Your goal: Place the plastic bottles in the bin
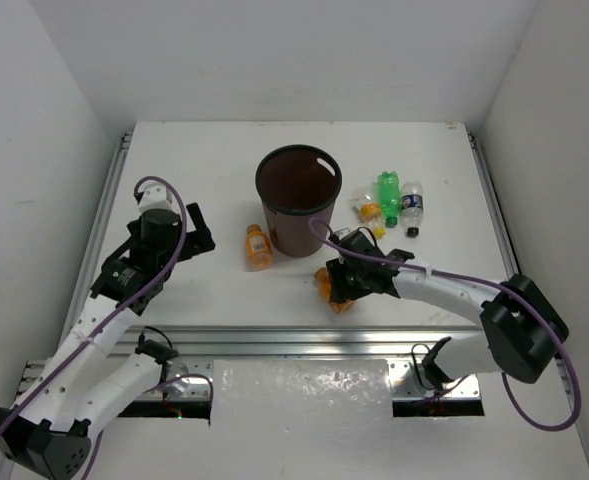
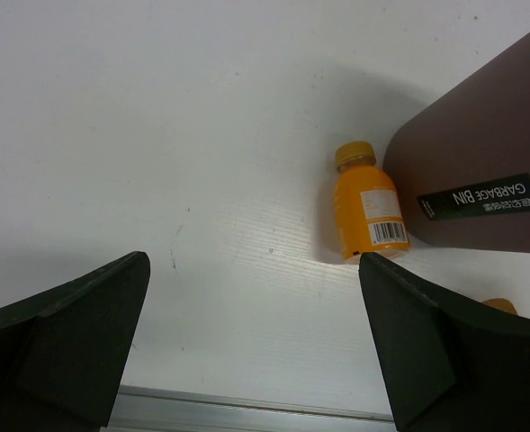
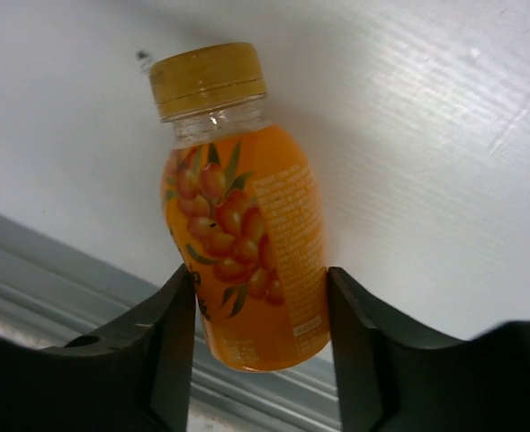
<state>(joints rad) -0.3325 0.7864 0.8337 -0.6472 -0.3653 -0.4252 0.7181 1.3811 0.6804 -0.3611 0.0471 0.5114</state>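
My right gripper [image 1: 334, 284] is shut on an orange-filled plastic bottle [image 3: 242, 225] with a berry label and yellow cap, both fingers pressed to its sides near the table's front rail. The dark brown bin [image 1: 296, 236] stands mid-table, just behind it. A second orange bottle [image 1: 259, 246] lies left of the bin, also seen as the orange bottle [image 2: 370, 211] beside the bin wall [image 2: 480, 171]. My left gripper [image 1: 200, 232] is open and holds nothing, left of that bottle. A green bottle [image 1: 388, 194], a clear dark-labelled bottle [image 1: 412, 208] and a small yellow-capped bottle [image 1: 368, 209] lie right of the bin.
A metal rail [image 1: 274, 340] runs along the table's near edge, just in front of the right gripper. White walls close in the left, back and right sides. The right arm's purple cable [image 1: 454, 275] trails across the table's right front.
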